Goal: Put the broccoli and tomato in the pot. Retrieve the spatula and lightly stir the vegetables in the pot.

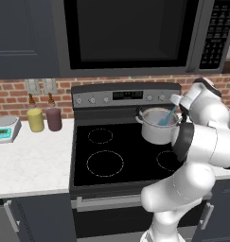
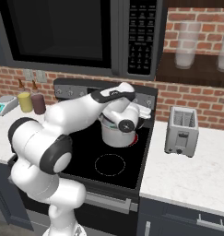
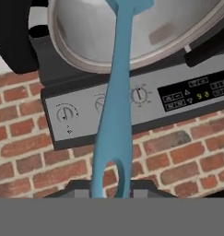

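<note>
Hand view: spatula (image 3: 117, 106) between fingers (image 3: 81, 192), into pot (image 3: 85, 55).

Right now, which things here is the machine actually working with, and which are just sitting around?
In use: the pot on the stove, the spatula reaching into it, and the tool holding the spatula's handle.

Just sitting: the yellow jar, maroon jar, scale, toaster, microwave.

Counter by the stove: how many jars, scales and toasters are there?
Jars: 2, one yellow and one maroon
Scales: 1
Toasters: 1
Total: 4
</note>
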